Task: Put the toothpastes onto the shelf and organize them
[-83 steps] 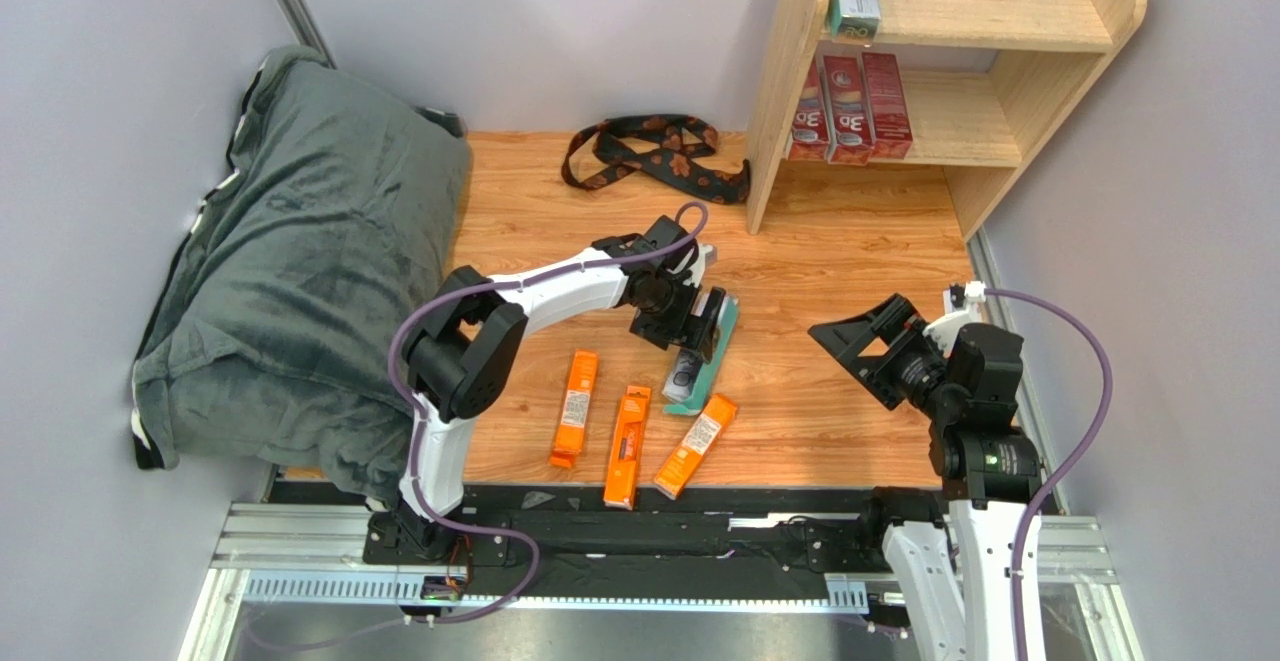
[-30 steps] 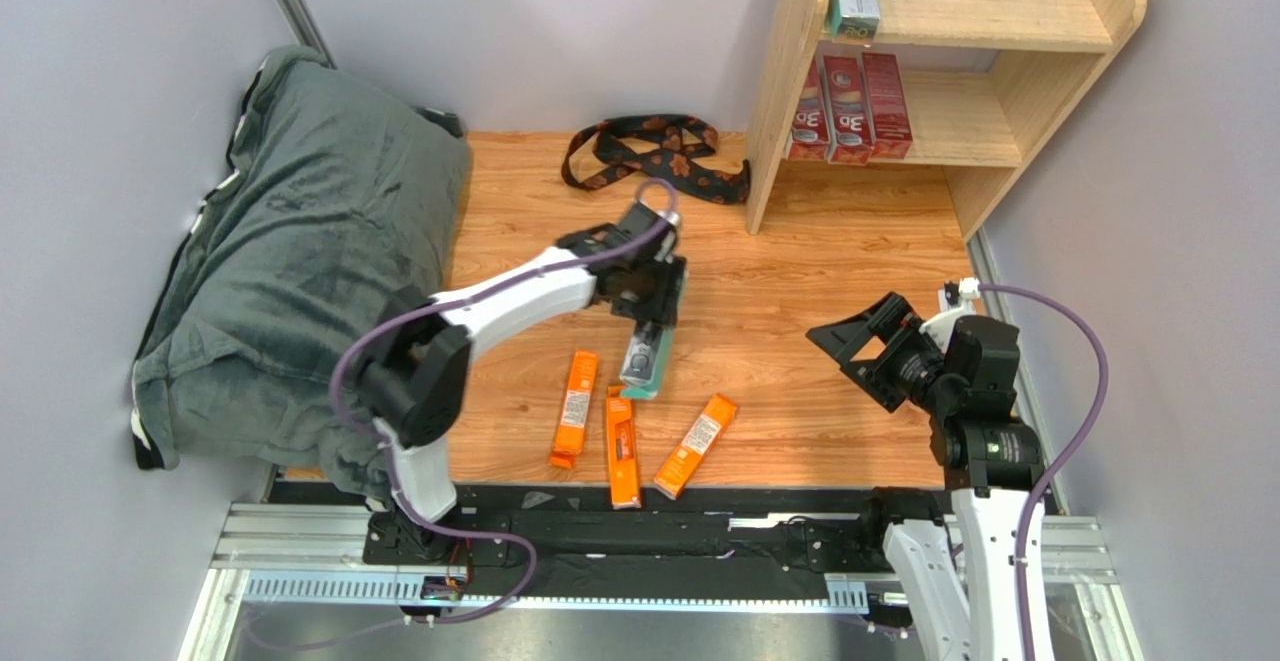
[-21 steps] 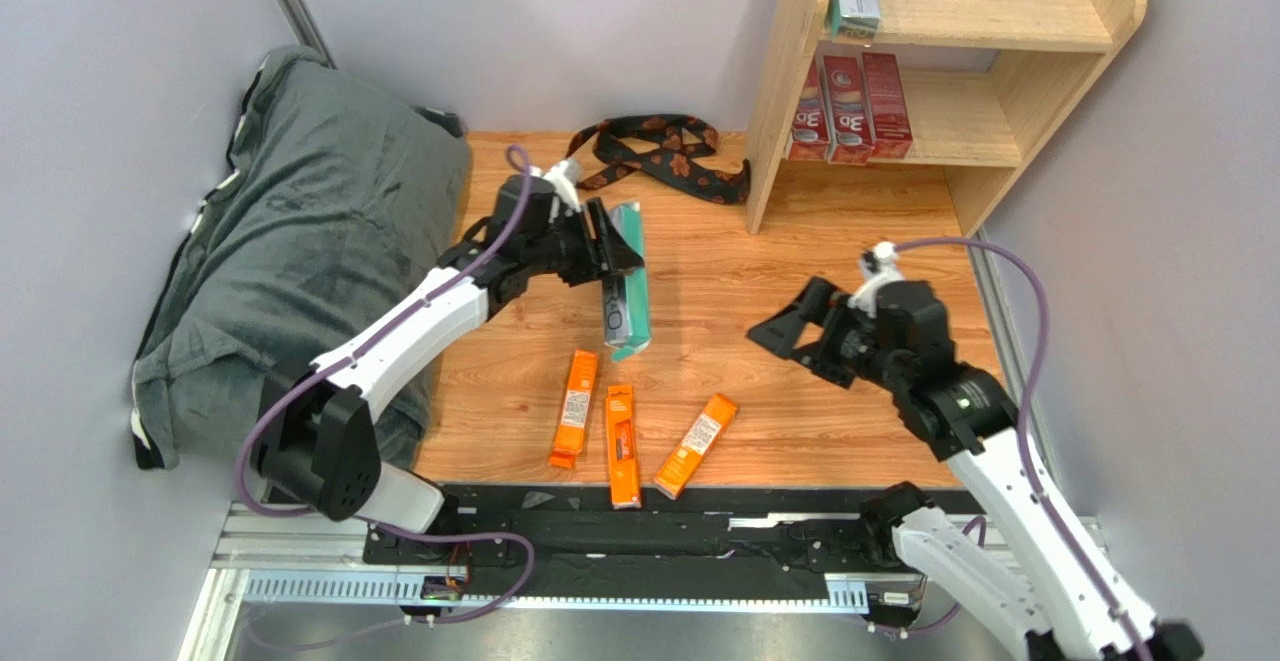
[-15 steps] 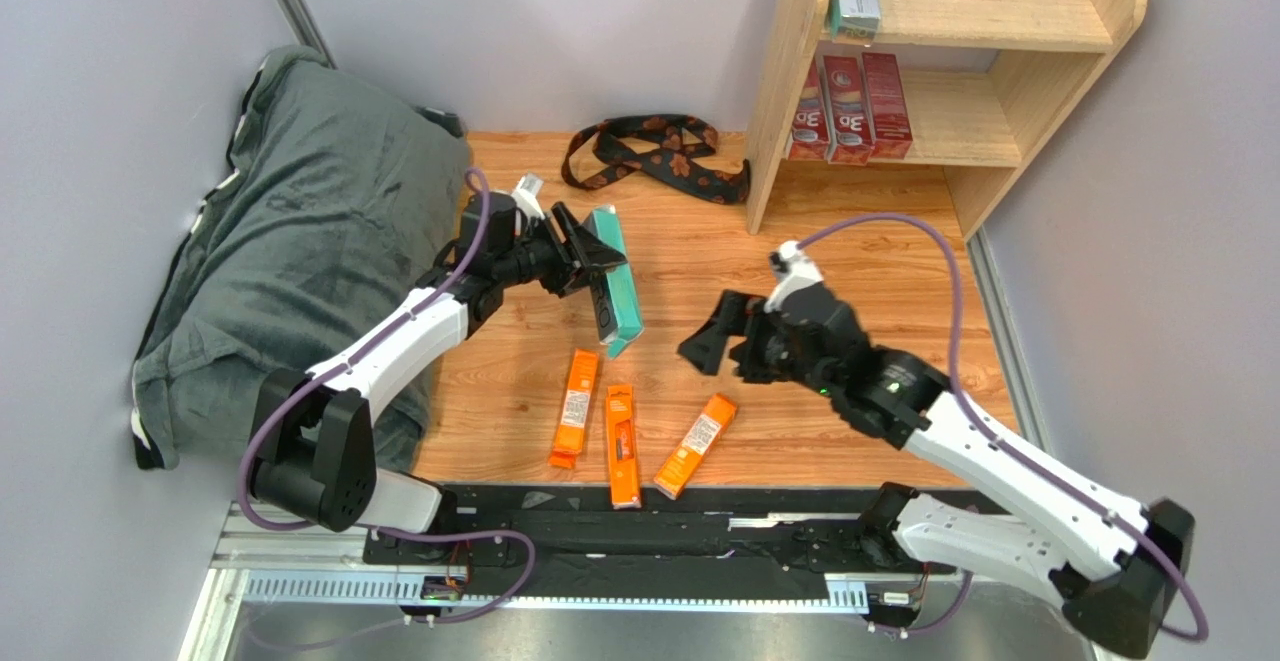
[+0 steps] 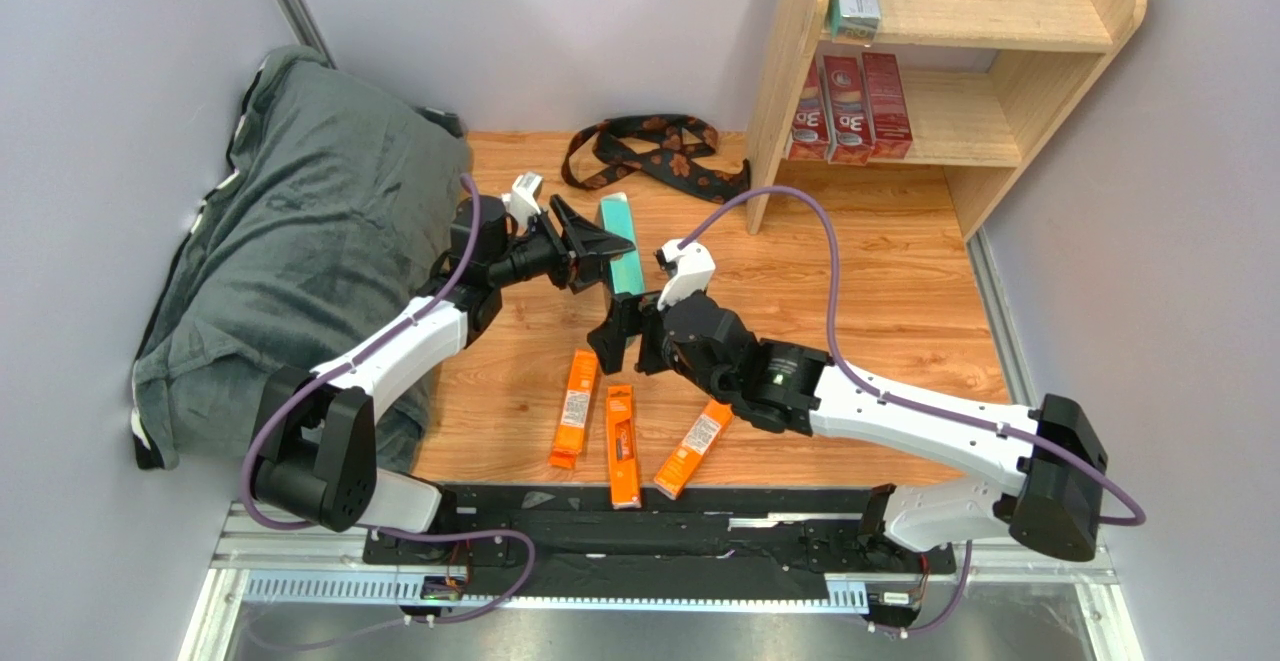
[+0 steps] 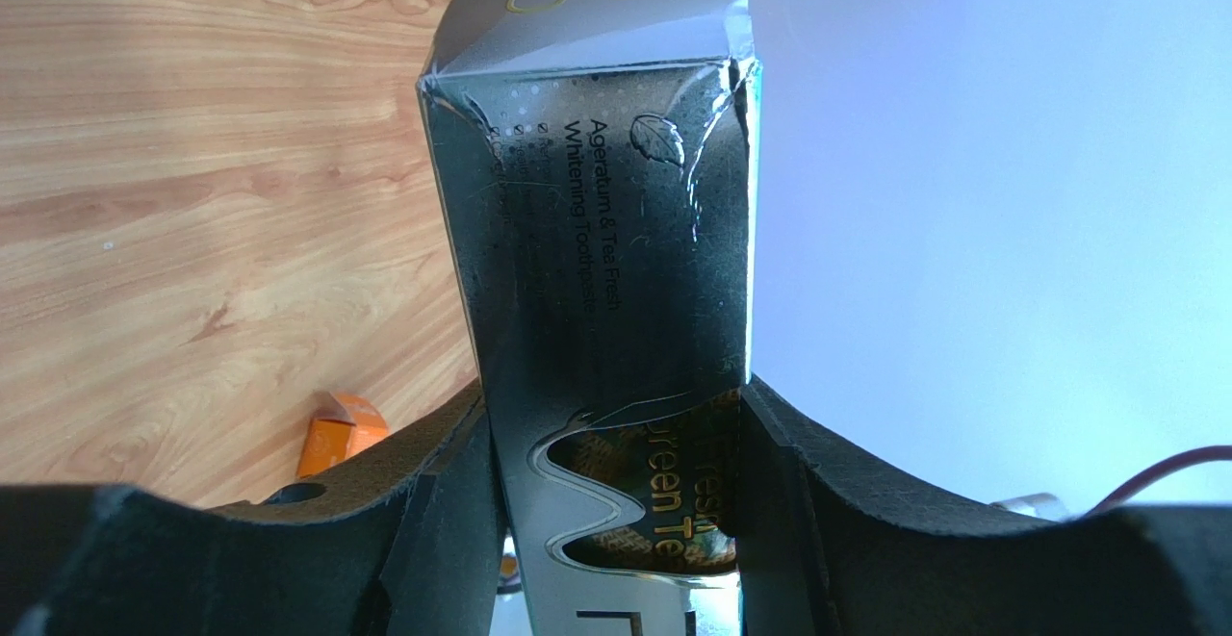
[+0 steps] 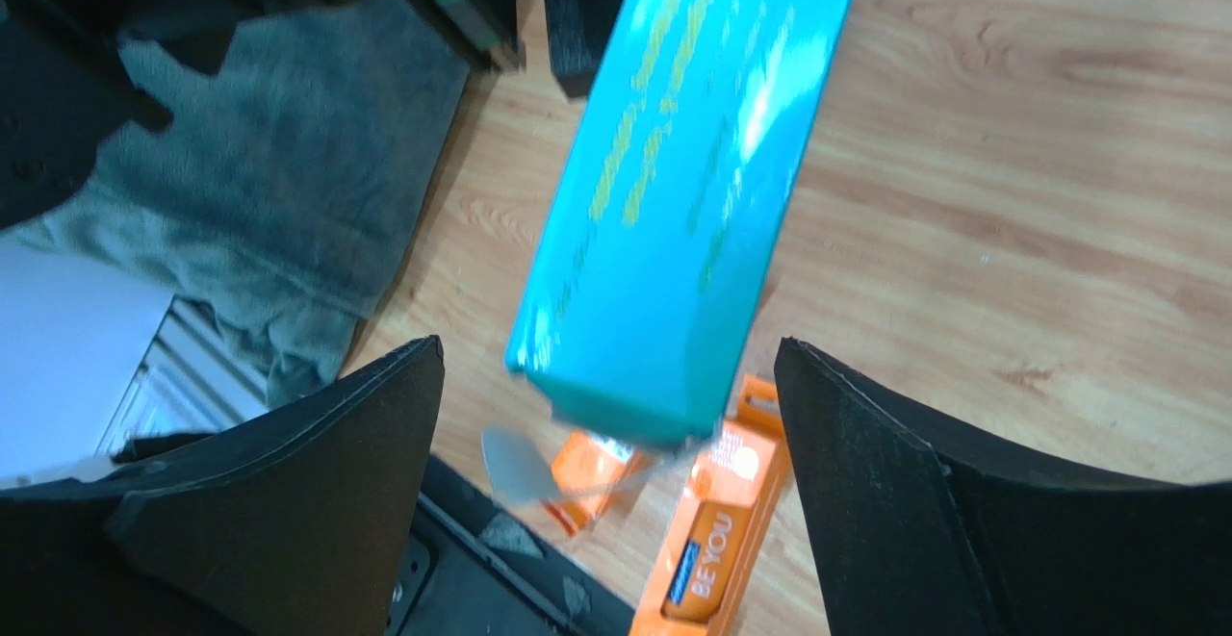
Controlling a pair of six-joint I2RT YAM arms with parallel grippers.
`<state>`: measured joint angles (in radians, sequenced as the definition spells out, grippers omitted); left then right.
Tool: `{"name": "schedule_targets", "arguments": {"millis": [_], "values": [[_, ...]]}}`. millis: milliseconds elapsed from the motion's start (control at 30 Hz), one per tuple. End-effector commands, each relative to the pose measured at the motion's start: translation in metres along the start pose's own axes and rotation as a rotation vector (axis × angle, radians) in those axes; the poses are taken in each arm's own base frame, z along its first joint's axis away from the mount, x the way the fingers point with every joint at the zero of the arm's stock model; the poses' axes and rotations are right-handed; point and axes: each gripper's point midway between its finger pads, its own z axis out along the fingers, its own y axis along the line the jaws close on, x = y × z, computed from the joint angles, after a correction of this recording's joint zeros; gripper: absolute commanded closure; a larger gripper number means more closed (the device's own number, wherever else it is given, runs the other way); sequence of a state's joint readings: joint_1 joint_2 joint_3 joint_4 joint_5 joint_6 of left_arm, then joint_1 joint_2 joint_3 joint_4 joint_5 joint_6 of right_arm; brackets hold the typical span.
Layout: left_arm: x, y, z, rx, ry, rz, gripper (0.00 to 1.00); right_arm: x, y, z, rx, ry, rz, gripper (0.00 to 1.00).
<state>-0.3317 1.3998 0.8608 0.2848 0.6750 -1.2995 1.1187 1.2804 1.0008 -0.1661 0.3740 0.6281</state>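
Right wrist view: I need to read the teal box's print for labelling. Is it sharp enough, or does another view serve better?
Right wrist: the teal box is motion-blurred with glare on its face, print unreadable. Left wrist: the box is sharp but backlit and dark, some small print legible. Top: the box is too small to read.

Teal box up off the boards, right arm stretched across to it.
The left gripper (image 6: pixel 615 441), at first low over the teal toothpaste box (image 5: pixel 621 241) beside the orange ones, now holds it clamped and lifted, carried away toward the far left, near the strap (image 5: pixel 654 151). The right arm, earlier folded at the right edge, now reaches to the middle. The right gripper (image 7: pixel 608 376) stands there with its jaws wide on either side of the box's free end. The middle orange box (image 5: pixel 621 444) lies straighter than at first.
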Motion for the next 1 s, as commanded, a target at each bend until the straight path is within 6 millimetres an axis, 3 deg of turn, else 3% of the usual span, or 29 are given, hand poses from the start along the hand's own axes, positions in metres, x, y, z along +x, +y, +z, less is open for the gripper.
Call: {"name": "schedule_targets", "arguments": {"millis": [0,100,200,233,400,533,767,833,900,933,967], "values": [[0.004,-0.034,-0.01,0.111,0.017,0.057,0.41,-0.046,0.011,0.008,0.03,-0.148,-0.002,0.11],[0.004,-0.034,-0.01,0.111,0.017,0.056,0.41,-0.05,0.011,0.013,0.051,-0.161,-0.007,0.15],[0.004,-0.033,-0.011,0.115,0.016,0.054,0.41,-0.05,0.007,0.017,0.081,-0.166,-0.002,0.33],[0.004,-0.032,-0.011,0.113,0.014,0.051,0.41,-0.049,0.006,0.019,0.09,-0.161,0.003,0.45],[0.004,-0.033,-0.011,0.116,0.011,0.054,0.39,-0.046,-0.002,0.019,0.137,-0.147,0.017,0.6],[0.005,-0.035,-0.014,0.115,0.004,0.068,0.35,-0.051,-0.01,0.011,0.167,-0.165,0.031,0.62],[0.004,-0.039,-0.023,0.083,-0.025,0.148,0.07,-0.06,-0.017,-0.004,0.177,-0.185,0.049,0.62],[0.0,-0.047,-0.028,0.071,-0.047,0.224,0.04,-0.061,-0.02,-0.007,0.186,-0.186,0.056,0.62],[0.001,-0.039,-0.032,-0.004,-0.046,0.237,0.03,-0.063,-0.026,-0.013,0.193,-0.191,0.063,0.62],[-0.005,-0.047,-0.036,-0.016,-0.076,0.31,0.03,-0.064,-0.026,-0.016,0.19,-0.193,0.066,0.62],[-0.003,-0.036,-0.04,-0.08,-0.067,0.302,0.02,-0.063,-0.03,-0.017,0.199,-0.192,0.074,0.63]]}}
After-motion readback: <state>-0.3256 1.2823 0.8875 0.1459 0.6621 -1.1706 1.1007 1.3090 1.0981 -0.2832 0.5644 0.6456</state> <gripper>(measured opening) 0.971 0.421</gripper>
